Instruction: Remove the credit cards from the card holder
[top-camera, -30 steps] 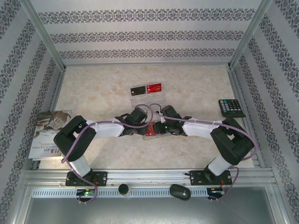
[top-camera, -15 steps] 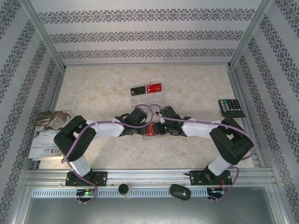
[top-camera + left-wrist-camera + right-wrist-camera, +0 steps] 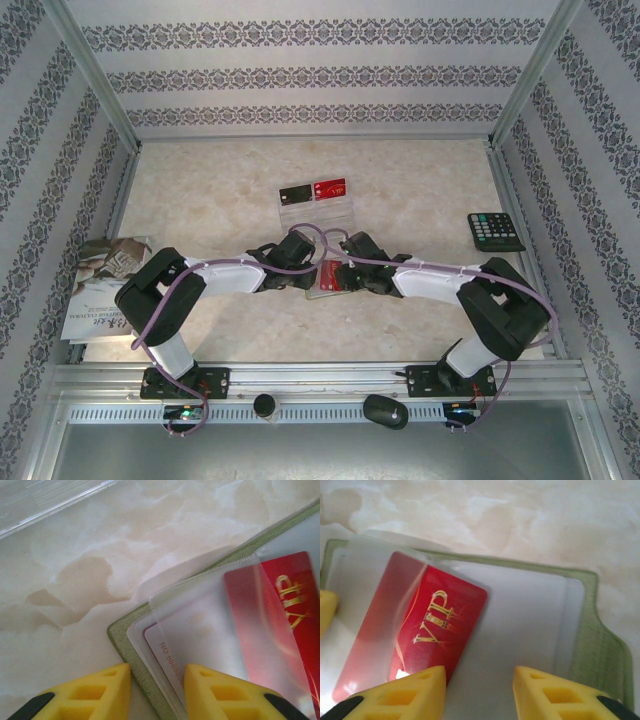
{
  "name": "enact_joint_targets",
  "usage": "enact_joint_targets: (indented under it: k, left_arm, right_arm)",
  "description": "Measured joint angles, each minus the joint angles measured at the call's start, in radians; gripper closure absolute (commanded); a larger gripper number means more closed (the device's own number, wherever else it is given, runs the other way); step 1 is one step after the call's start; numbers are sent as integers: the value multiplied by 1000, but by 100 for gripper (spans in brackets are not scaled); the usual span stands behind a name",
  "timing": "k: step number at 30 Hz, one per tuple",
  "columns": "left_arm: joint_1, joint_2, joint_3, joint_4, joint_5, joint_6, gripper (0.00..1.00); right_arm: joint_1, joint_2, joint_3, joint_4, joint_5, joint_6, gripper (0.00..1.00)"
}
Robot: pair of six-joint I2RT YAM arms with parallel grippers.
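A credit card point(image 3: 435, 625) lies in the card holder point(image 3: 592, 645); more cards point(image 3: 313, 192) lie behind the holder, a calculator point(image 3: 495, 231) to its right, a booklet point(image 3: 105, 285) to its left.

Open olive card holder point(image 3: 600, 647) lying flat, red VIP card point(image 3: 442, 617) partly tucked inside

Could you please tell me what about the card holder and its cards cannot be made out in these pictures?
Top external: the left gripper and right gripper cover most of the card holder, so the cards left inside cannot be counted.
Left wrist: the pale card's printed number runs under a yellow finger.
Right wrist: a finger hides the red VIP card's near edge.
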State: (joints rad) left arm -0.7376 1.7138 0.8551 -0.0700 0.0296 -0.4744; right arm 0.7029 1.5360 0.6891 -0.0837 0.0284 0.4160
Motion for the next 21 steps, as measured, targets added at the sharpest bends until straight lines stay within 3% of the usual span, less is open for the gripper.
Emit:
enact_joint_targets:
  k: [6, 10, 15, 21]
  left_arm:
    - [0, 0, 0, 0, 0, 0, 67]
    - [0, -1, 0, 0, 1, 0, 67]
    - [0, -1, 0, 1, 3, 0, 67]
    - [0, -1, 0, 1, 3, 0, 67]
  right_arm:
    - [0, -141, -19, -45, 6, -8, 57]
    - [-21, -210, -8, -35, -75, -1, 60]
    - [-105, -128, -2, 47, -259, 72, 65]
    - [-126, -40, -19, 98, -360, 122, 67]
